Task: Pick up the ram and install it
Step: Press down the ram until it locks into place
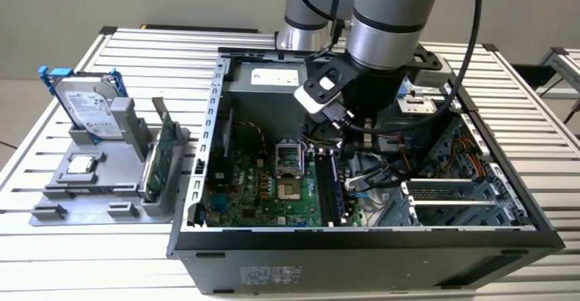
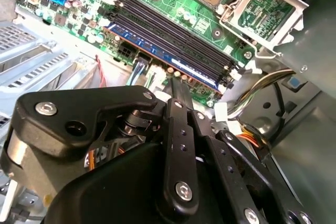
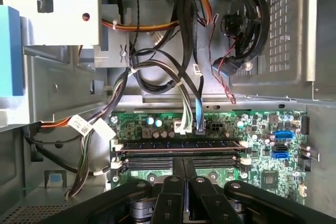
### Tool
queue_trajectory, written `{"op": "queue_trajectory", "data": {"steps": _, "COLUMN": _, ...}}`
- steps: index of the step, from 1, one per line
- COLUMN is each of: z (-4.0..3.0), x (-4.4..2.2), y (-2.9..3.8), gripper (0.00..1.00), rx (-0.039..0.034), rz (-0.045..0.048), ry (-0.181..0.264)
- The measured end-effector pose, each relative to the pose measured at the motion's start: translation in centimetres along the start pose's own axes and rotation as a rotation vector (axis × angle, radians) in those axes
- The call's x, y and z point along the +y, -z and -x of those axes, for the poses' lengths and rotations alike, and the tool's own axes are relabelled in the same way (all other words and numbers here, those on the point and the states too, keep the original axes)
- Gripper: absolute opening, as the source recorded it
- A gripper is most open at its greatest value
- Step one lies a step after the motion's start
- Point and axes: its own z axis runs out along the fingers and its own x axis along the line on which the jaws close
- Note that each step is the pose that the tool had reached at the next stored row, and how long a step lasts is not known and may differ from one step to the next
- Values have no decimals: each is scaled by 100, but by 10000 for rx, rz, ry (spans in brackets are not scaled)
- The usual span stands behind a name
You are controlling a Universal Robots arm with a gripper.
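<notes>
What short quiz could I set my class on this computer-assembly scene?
1. True or false: the silver hard drive with blue bracket stands on the grey plastic tray, outside the open black computer case.
2. The black gripper has its fingers over: A) the black memory slots; B) the tray; C) the hard drive.
3. Fill in: the long, thin dark ram stick lies along the slots on the green ____.
Key: 1 true; 2 A; 3 motherboard.

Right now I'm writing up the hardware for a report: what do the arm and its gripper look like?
The arm is built of silver-grey cylindrical segments with black joint bands, and black cables run alongside it. The gripper is black, made of linked bars with silver screws.
</notes>
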Motion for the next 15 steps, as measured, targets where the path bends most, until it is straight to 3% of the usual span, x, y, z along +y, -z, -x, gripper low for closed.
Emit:
{"op": "queue_trajectory", "data": {"steps": 9, "z": 4, "x": 1, "y": 69, "gripper": 0, "rx": -1, "rz": -11, "ry": 1}}
{"op": "queue_trajectory", "data": {"steps": 15, "z": 4, "x": 1, "y": 70, "gripper": 0, "rx": -1, "rz": -22, "ry": 1}}
